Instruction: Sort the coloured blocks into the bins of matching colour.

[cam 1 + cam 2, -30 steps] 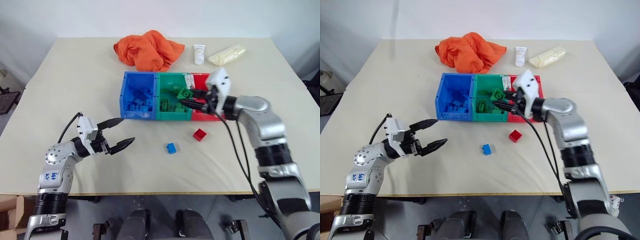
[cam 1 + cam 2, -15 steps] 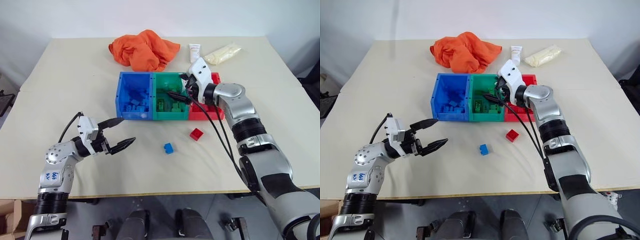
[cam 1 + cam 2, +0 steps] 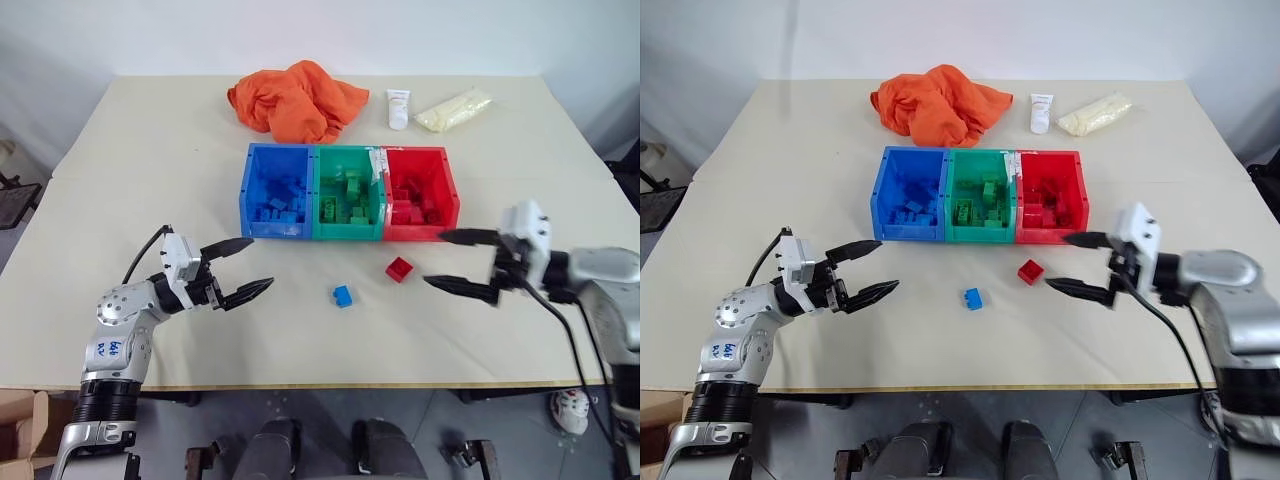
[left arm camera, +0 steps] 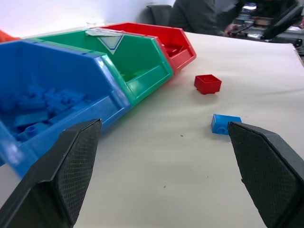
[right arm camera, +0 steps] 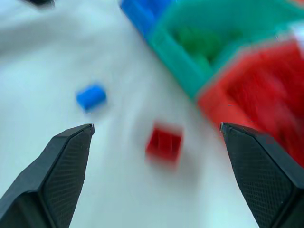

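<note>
Three joined bins stand in a row near the middle of the table (image 3: 150,150): the blue bin (image 3: 277,192) on the robot's left, the green bin (image 3: 348,193) in the centre, the red bin (image 3: 420,193) on the right. Each holds bricks of its own colour; the count cannot be made out.

Two bricks lie loose on the bare table between the bins and the near edge. The red brick (image 3: 399,269) sits just in front of the seam between the green and red bins. The blue brick (image 3: 343,296) lies near it, a little closer to the near edge and toward the robot's left. The two do not touch.

The left gripper (image 3: 244,268) hangs above the table toward the near left corner, fingers spread wide, holding nothing. The right gripper (image 3: 455,260) hangs to the right of the red brick, fingers likewise wide apart and empty.

Along the far edge lie an orange cloth (image 3: 296,100), a white tube (image 3: 398,107) and a pale yellow bag (image 3: 453,108).
</note>
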You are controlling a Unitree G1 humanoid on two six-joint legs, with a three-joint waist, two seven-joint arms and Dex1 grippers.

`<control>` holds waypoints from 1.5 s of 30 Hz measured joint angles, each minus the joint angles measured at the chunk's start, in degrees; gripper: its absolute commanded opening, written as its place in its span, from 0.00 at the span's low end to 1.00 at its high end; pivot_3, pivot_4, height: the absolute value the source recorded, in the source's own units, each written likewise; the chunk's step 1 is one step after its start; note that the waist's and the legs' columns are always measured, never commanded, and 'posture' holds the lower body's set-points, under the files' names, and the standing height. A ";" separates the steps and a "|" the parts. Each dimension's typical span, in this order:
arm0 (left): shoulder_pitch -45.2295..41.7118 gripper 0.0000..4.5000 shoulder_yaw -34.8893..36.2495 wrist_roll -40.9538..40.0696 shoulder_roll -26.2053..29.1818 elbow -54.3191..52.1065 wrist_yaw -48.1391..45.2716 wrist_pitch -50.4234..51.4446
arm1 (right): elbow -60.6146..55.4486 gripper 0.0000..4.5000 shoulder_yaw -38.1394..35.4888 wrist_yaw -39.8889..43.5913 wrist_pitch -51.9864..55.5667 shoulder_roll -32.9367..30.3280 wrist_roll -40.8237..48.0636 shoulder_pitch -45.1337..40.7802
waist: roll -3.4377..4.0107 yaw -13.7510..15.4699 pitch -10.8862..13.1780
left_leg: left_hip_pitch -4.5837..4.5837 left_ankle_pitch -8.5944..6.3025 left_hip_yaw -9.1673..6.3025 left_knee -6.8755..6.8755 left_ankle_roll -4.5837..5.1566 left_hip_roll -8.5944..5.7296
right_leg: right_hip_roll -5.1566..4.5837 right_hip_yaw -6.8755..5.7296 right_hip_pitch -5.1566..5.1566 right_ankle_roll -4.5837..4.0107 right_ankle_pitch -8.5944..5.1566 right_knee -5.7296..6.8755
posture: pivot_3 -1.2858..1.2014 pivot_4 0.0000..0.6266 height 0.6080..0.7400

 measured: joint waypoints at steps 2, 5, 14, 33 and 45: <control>-0.03 1.00 0.04 0.00 0.08 0.51 -0.30 -0.07 | -0.18 0.99 -4.29 0.54 0.64 -2.00 0.00 5.90 | 0.00 0.13 0.00 | 0.00 0.00 0.09 0.01 0.02 0.00 | 0.00 0.02 0.02 0.00 0.00 -0.03 | 0.52 0.24 1.00; -0.22 1.00 0.02 0.00 0.09 0.75 -0.87 -0.26 | -0.28 0.99 -9.16 1.65 0.65 -4.13 -0.03 12.02 | 0.00 0.15 0.00 | 0.04 0.00 0.12 0.02 0.03 0.01 | 0.01 0.03 0.05 0.00 0.00 -0.01 | 0.52 0.24 1.00; -2.49 1.00 0.11 0.15 0.17 3.03 -1.70 -0.66 | -3.40 0.99 -6.38 -1.92 1.85 -2.72 0.99 6.37 | -0.05 -0.12 -0.03 | 0.10 0.01 0.07 0.04 0.02 0.04 | 0.02 0.03 0.07 0.00 0.00 -0.01 | 0.52 0.24 1.00; 1.88 1.00 0.70 -0.01 0.45 -2.63 1.53 1.09 | 16.26 0.95 15.93 -12.82 -7.19 18.81 -9.37 -11.82 | -0.12 -0.47 -0.07 | 0.04 0.01 -0.03 0.03 0.01 -0.01 | 0.01 0.03 -0.03 0.01 0.00 0.05 | 0.52 0.24 1.00; 1.85 1.00 0.70 -0.01 0.46 -3.89 2.05 1.49 | 15.68 0.33 16.06 -15.85 -8.13 20.54 -10.34 -12.92 | -0.12 -0.46 -0.07 | 0.04 0.01 -0.03 0.03 0.01 -0.02 | 0.01 0.03 -0.04 0.00 0.00 0.06 | 0.52 0.24 1.00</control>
